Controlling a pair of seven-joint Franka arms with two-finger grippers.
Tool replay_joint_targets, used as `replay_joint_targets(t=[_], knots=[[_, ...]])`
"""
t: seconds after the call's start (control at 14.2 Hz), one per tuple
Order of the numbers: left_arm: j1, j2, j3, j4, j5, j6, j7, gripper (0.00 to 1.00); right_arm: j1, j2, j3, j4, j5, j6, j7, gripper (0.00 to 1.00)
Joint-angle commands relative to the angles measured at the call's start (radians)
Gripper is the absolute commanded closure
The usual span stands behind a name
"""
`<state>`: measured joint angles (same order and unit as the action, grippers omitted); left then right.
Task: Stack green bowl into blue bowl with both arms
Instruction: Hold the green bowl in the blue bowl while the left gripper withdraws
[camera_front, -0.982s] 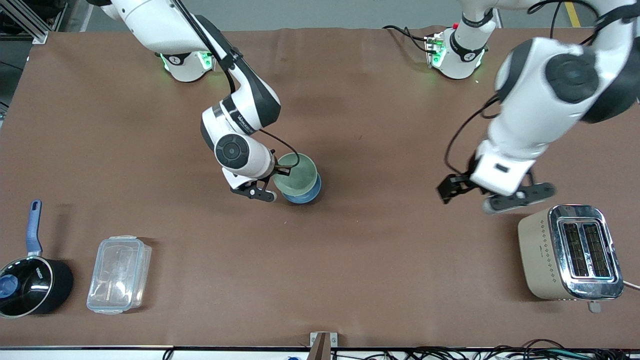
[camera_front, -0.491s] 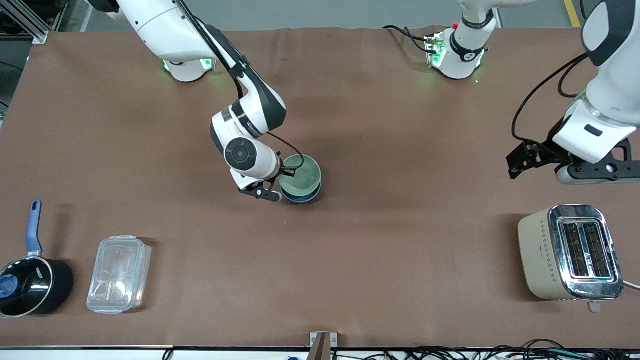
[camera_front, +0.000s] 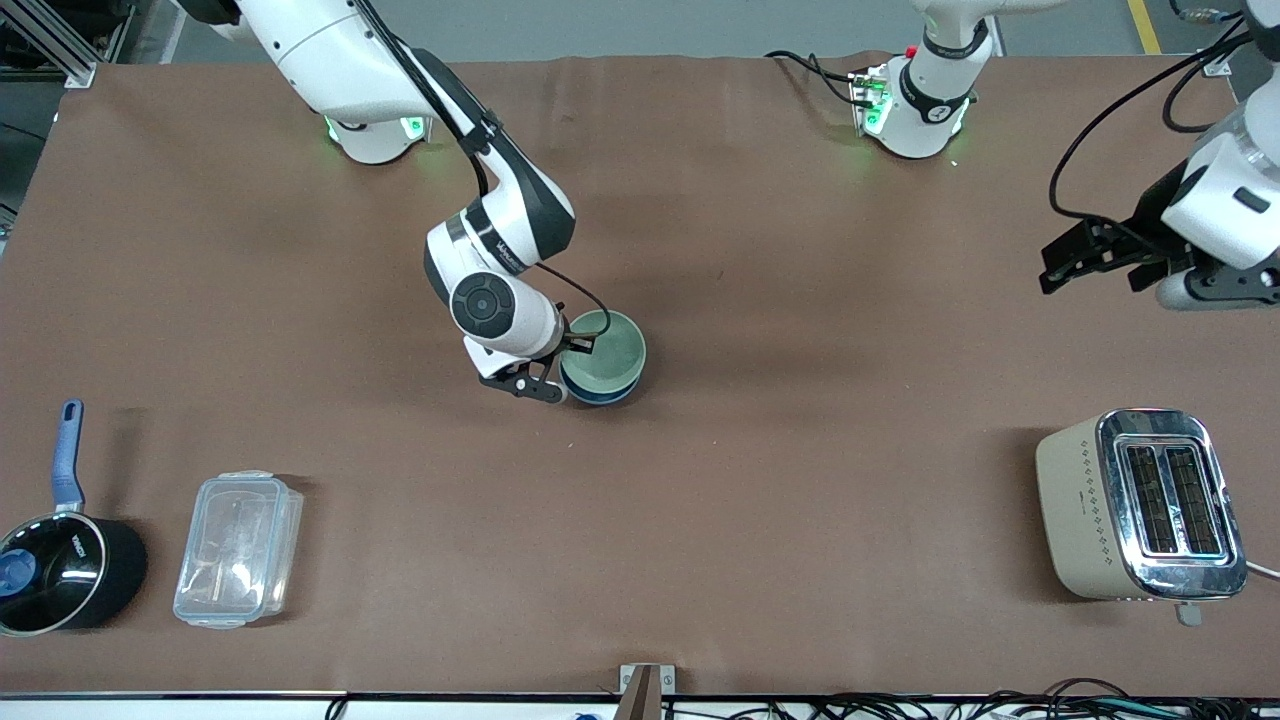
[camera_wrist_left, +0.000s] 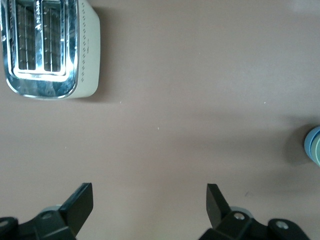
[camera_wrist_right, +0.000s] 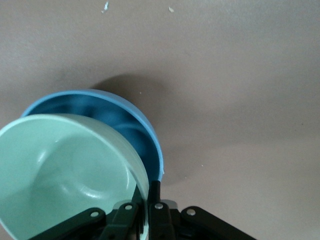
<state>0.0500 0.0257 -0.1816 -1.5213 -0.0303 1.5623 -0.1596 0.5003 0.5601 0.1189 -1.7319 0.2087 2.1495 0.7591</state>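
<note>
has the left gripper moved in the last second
Yes. The left gripper has swung away from the toaster, toward the table's edge at the left arm's end and toward the bases.

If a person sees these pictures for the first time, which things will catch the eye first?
Probably the green bowl near the middle of the table, held just above the blue bowl, its rim pinched by the right end effector. Next, the left end effector, open and empty, hangs over the left arm's end of the table, with the shiny toaster nearer the front camera.
</note>
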Motion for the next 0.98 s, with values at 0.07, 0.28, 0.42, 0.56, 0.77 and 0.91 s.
replay_joint_targets(t=[0.07, 0.28, 0.42, 0.56, 0.77, 0.91], knots=[[0.002, -0.058, -0.013, -0.025, -0.011, -0.039, -0.005, 0.00, -0.003, -0.017, -0.001, -0.020, 0.014, 0.021, 0.006, 0.93], [0.002, -0.090, -0.010, -0.029, -0.013, -0.051, 0.014, 0.00, 0.001, -0.015, -0.001, -0.024, 0.014, 0.015, 0.006, 0.92], [-0.028, -0.099, 0.010, -0.040, -0.011, -0.059, 0.014, 0.00, 0.004, -0.015, -0.001, -0.034, 0.012, 0.010, 0.006, 0.90], [-0.068, -0.104, 0.056, -0.039, -0.010, -0.099, 0.017, 0.00, -0.003, -0.017, -0.001, -0.038, 0.012, 0.010, 0.003, 0.51], [-0.119, -0.116, 0.103, -0.048, -0.007, -0.117, 0.023, 0.00, -0.014, -0.052, -0.005, -0.014, 0.011, 0.000, -0.007, 0.00], [-0.142, -0.124, 0.106, -0.046, 0.047, -0.116, 0.023, 0.00, -0.078, -0.122, -0.008, 0.023, -0.005, -0.092, -0.017, 0.00]])
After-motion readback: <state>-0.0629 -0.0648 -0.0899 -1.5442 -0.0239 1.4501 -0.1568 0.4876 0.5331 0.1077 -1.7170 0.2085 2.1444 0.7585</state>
